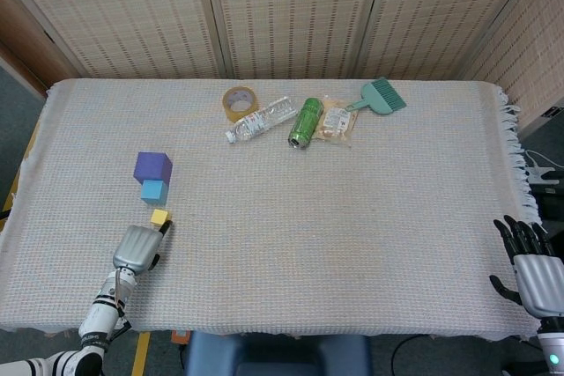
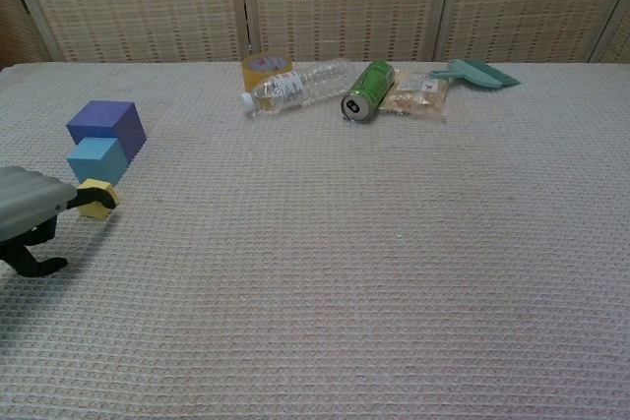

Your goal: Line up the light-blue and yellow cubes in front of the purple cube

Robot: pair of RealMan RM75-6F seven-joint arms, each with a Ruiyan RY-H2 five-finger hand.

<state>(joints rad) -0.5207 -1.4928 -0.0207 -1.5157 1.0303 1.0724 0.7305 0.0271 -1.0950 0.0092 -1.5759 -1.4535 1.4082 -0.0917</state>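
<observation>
left hand [image 1: 135,247] lies nearest, fingers loosely spread, nothing held, a fingertip at yellow cube [image 1: 159,217], judged an alignment nudge | right hand [image 1: 532,272] spread, empty | three cubes are counted: yellow, light-blue cube [image 1: 153,191], purple cube [image 1: 152,167], in a near-to-far row | one bottle [image 1: 262,119], one can [image 1: 306,122] beyond

No text, brand or number can be read in either view. The clear bottle [image 2: 295,86], lying just left of the green can [image 2: 368,90], carries a white label with dark marks too small to make out. The can's printing is only a blur, and the snack packet [image 2: 418,95] to the right of the can shows a small white sticker, also illegible.
</observation>
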